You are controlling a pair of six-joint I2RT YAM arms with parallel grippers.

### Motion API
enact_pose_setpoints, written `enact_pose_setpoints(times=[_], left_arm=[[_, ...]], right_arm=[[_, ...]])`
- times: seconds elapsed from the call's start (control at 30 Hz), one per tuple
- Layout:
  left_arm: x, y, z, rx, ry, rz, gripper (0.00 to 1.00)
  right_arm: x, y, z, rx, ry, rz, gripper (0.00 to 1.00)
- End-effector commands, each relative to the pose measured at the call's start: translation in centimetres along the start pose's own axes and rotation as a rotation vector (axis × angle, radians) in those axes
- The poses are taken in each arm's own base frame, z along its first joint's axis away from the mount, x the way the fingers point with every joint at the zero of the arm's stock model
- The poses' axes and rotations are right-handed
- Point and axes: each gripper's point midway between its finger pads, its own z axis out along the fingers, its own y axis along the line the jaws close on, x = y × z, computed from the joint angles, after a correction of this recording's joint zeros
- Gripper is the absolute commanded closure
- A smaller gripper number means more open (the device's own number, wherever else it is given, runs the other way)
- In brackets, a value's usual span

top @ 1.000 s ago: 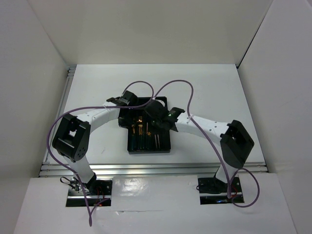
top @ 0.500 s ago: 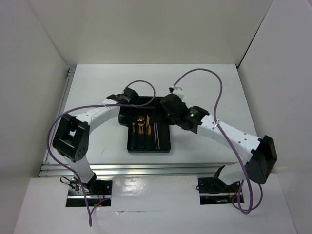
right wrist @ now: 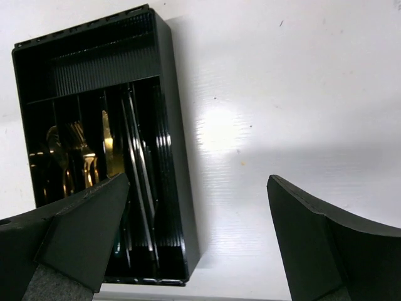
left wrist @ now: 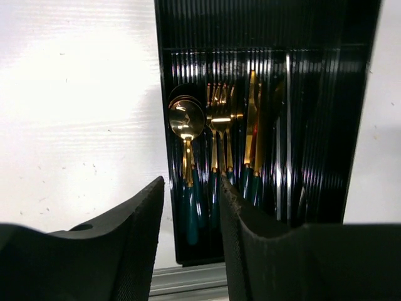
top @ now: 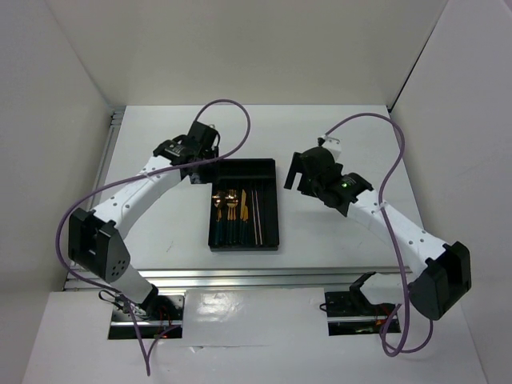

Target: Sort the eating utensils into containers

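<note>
The black cutlery tray [top: 270, 170] lies mid-table. Gold-headed, green-handled spoons [left wrist: 186, 119], forks [left wrist: 220, 116] and knives lie side by side in its left compartments [top: 228, 210]. The pale chopsticks [top: 256, 216] lie in a compartment to their right, also seen in the right wrist view [right wrist: 138, 163]. My left gripper [top: 194, 160] hovers off the tray's far left corner, jaws slightly apart and empty [left wrist: 191, 194]. My right gripper [top: 294, 172] hovers just right of the tray's far end, jaws wide open and empty [right wrist: 199, 182].
White walls enclose the table on the left, back and right. An aluminium rail [top: 256, 276] runs along the near edge, just past the tray's near end [left wrist: 188, 276]. Purple cables [top: 232, 108] arch over both arms.
Both grippers have lifted away from over the tray. The right one moved right, off the tray; the left one rose almost straight up. The chopsticks now lie in the tray.
</note>
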Motion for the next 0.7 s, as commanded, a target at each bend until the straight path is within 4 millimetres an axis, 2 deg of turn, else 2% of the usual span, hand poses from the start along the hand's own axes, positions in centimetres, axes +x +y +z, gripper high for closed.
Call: enact_pose_setpoints(times=[0.0, 0.03, 0.07, 0.13, 0.2, 0.27, 0.3, 0.33, 0.37, 0.4, 0.43, 0.47, 0.5, 0.57, 0.67], left_arm=[[-1.5, -0.8, -3.7, 0.096, -0.097, 0.051, 0.52], [-1.8, -1.0, -4.3, 0.119, -0.124, 0.057, 0.47], [-2.3, -1.0, -5.8, 0.142, -0.173, 0.059, 0.44], [-2.4, -1.0, -6.8, 0.166, -0.209, 0.076, 0.36], [-2.9, -0.5, -8.8, 0.173, -0.266, 0.090, 0.34], [-3.5, -0.2, -10.0, 0.178, -0.321, 0.105, 0.32], [-3.5, -0.1, -10.6, 0.184, -0.343, 0.117, 0.31], [-4.1, 0.0, -12.5, 0.204, -0.405, 0.134, 0.29], [-4.2, 0.2, -13.2, 0.213, -0.431, 0.139, 0.27], [-5.0, 0.2, -14.4, 0.222, -0.484, 0.128, 0.22], [-5.2, 0.5, -15.1, 0.218, -0.518, 0.130, 0.19], [-5.6, 0.8, -17.1, 0.234, -0.580, 0.116, 0.17], [-6.0, 0.8, -18.1, 0.248, -0.614, 0.110, 0.15], [-6.7, 1.5, -20.2, 0.244, -0.699, 0.092, 0.09], [-7.1, 2.4, -20.8, 0.209, -0.736, 0.057, 0.06]], right_arm=[[-2.0, -0.8, -0.9, 0.002, -0.092, -0.027, 0.00], [-1.7, -1.0, -0.5, 0.000, -0.087, -0.021, 0.00], [-2.0, -0.8, -0.3, -0.012, -0.104, -0.028, 0.00], [-2.0, -0.8, -0.2, -0.022, -0.119, -0.040, 0.00], [-3.1, -1.4, -0.1, 0.019, -0.171, -0.046, 0.00], [-4.7, -1.8, -0.9, 0.042, -0.233, -0.049, 0.00], [-6.3, -2.1, -1.6, 0.050, -0.295, -0.037, 0.00], [-7.1, -2.1, -2.1, 0.045, -0.327, -0.060, 0.00], [-7.9, -1.9, -2.7, 0.028, -0.359, -0.064, 0.00], [-9.5, -1.3, -4.1, -0.012, -0.425, -0.044, 0.00], [-9.7, -1.0, -4.6, -0.042, -0.438, -0.065, 0.00], [-9.9, -0.8, -5.0, -0.064, -0.455, -0.068, 0.00], [-10.8, -0.4, -6.2, -0.099, -0.492, -0.060, 0.00], [-11.0, -0.2, -6.7, -0.126, -0.519, -0.055, 0.00], [-11.1, -0.1, -6.9, -0.134, -0.514, -0.058, 0.00]])
